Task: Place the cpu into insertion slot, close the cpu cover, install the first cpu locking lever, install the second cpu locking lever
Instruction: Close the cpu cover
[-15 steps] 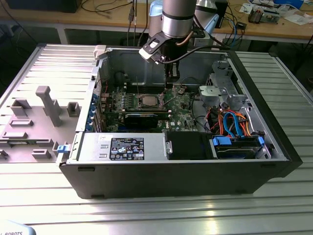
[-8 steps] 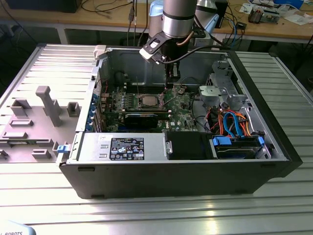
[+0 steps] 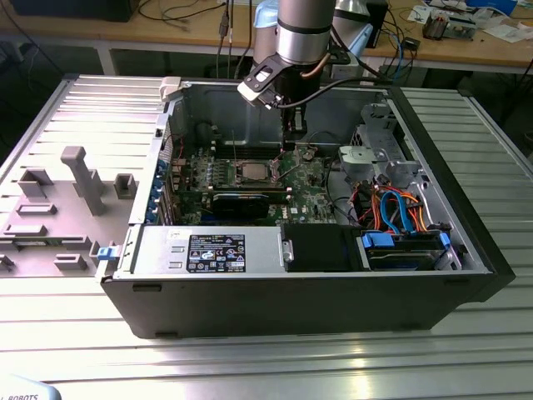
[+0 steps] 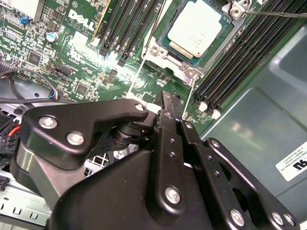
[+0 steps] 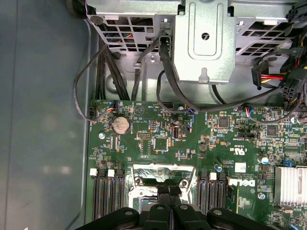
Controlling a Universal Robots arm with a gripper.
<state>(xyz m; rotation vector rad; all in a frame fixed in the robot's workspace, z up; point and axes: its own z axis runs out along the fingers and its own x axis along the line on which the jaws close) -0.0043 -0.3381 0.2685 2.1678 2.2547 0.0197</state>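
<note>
The cpu (image 4: 196,26), a flat square with a dull silver top, lies in the insertion slot (image 4: 191,73) on the green board. The cpu cover (image 4: 165,40), a thin silvery frame, lies flat around the chip. Two thin wire levers (image 4: 280,15) (image 4: 149,36) run out from the socket's corners and look unlatched. My gripper (image 4: 165,100) hangs just beside the socket, its black fingers shut together with nothing between them. In the exterior view the gripper (image 3: 291,143) stands low over the board, to the right of the cpu (image 3: 254,172). The first wrist view has the fingertips (image 5: 168,191) at the socket's edge.
The open computer case (image 3: 466,275) lies on a ribbed metal table. Long black memory slots (image 4: 240,62) flank the socket. A silver drive cage (image 5: 204,43) with loose black cables (image 5: 165,86) stands past the board. A grey moulded tray (image 3: 75,196) sits at the exterior view's left.
</note>
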